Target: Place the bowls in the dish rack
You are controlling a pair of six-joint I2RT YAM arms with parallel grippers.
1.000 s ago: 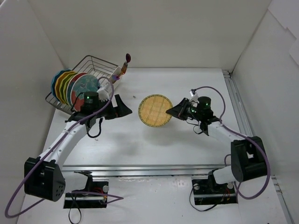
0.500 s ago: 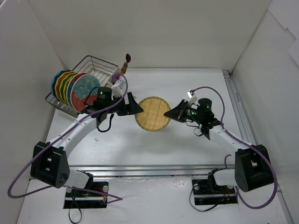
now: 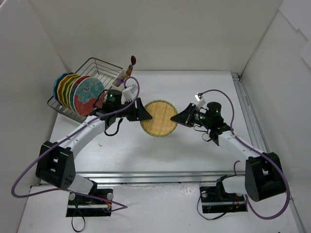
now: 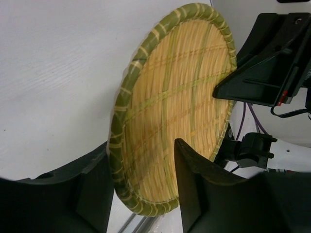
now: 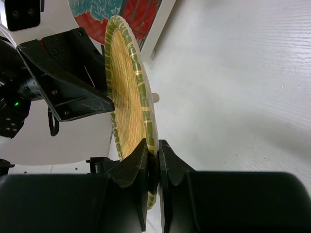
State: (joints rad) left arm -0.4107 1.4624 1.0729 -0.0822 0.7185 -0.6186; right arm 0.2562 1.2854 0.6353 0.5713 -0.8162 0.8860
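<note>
A tan woven bowl [image 3: 159,118] with a green rim hangs on edge above the table between both arms. My right gripper [image 3: 179,117] is shut on its right rim; the right wrist view shows the rim [image 5: 146,121] pinched between the fingers of that gripper [image 5: 153,145]. My left gripper [image 3: 145,115] is at the opposite rim. In the left wrist view its jaws [image 4: 141,155] straddle the bowl [image 4: 180,97], with a gap showing on the inner side. Several coloured bowls [image 3: 77,90] stand upright in the silver wire dish rack [image 3: 95,65] at the back left.
A white utensil cup [image 3: 120,77] with a brush sticking out sits on the rack's far right corner, just behind my left wrist. White walls enclose the table on three sides. A metal rail [image 3: 146,177] runs along the near edge.
My left arm has swung right from beside the rack to the bowl's left rim, and its jaws have narrowed around it. The right arm shifted the bowl slightly left, then held still.
</note>
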